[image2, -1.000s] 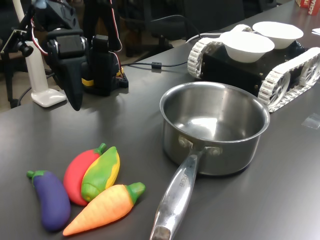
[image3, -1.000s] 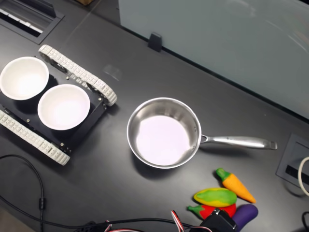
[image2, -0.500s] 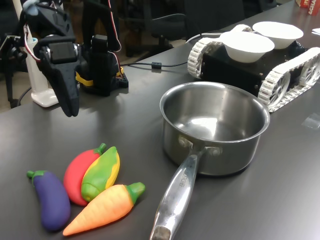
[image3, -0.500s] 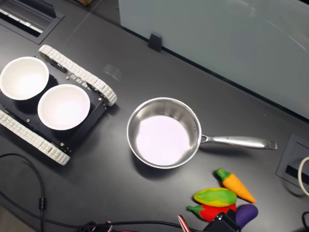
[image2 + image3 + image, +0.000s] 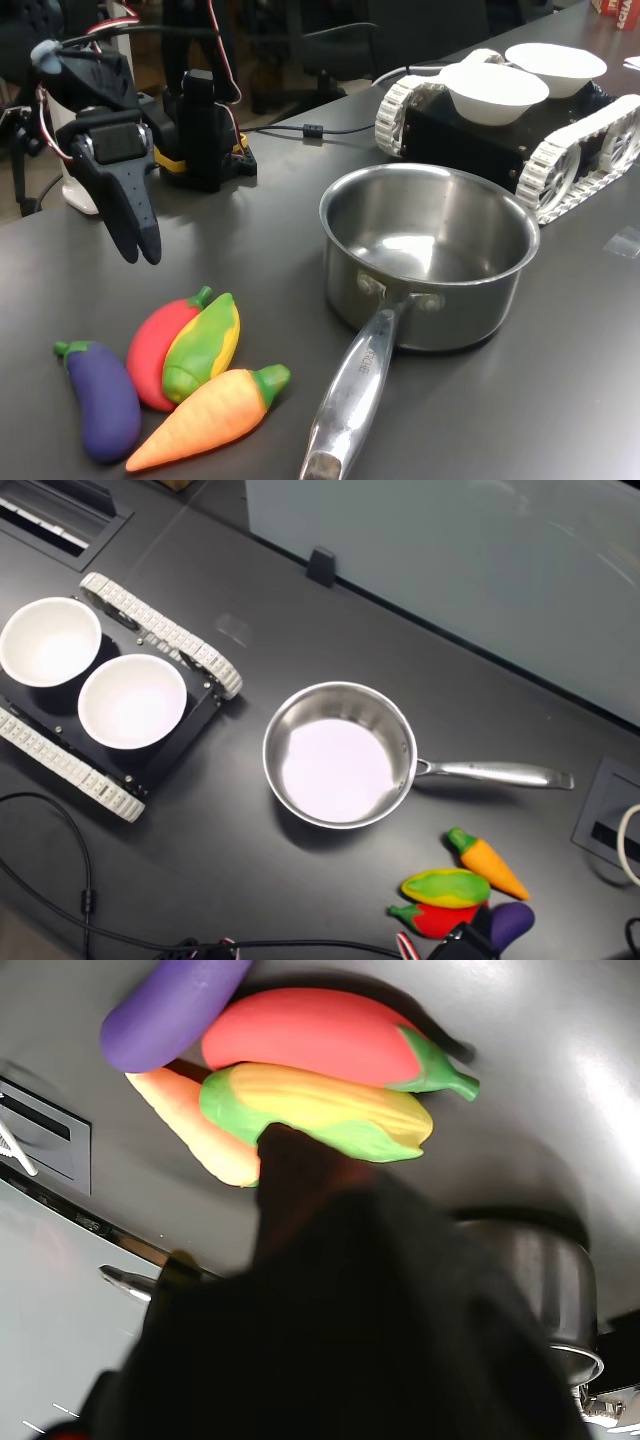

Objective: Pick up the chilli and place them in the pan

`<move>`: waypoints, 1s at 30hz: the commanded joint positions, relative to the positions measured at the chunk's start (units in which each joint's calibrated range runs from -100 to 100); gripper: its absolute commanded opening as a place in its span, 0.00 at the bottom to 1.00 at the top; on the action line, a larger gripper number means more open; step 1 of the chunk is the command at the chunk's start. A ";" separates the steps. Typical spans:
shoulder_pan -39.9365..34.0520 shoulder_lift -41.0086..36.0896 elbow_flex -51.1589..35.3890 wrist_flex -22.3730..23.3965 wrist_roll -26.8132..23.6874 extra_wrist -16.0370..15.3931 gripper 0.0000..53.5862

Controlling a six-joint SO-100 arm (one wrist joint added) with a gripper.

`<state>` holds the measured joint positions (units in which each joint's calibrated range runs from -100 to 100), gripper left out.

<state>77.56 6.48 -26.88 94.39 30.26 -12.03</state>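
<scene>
Chilli (image 5: 160,342) first: your red pepper lies on the dark table (image 5: 560,400), pressed between the purple eggplant (image 5: 100,398) and the green-and-yellow corn (image 5: 203,345), with the orange carrot (image 5: 205,420) touching the corn on its other side. In the second exterior view the same cluster sits near the bottom edge, the chilli (image 5: 440,917) partly under the corn (image 5: 446,887).

You have readable letters, "CHA", on the red box at the first exterior view's top right; the mark on the pan handle is too blurred to make out.

Your pan (image 5: 430,262) stands upright near the vegetables, empty, its long handle pointing toward the first exterior view's bottom edge. Two white bowls (image 5: 493,92) sit on a black tracked vehicle (image 5: 560,150) behind it, both empty as far as you can see.

Your gripper (image 5: 138,235) hangs above the table just behind the vegetables, touching none of them, its fingers partly open and holding nothing. Against half a second ago it has swung lower and nearer the chilli in the first exterior view; the vegetables, pan and bowls have not moved. In the wrist view a dark finger (image 5: 300,1175) points at the corn (image 5: 320,1110), the chilli (image 5: 310,1035) just beyond.
</scene>
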 commanded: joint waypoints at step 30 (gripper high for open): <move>0.42 3.68 0.03 1.60 6.59 0.68 0.50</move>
<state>77.56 11.62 -26.24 95.50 35.29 -12.03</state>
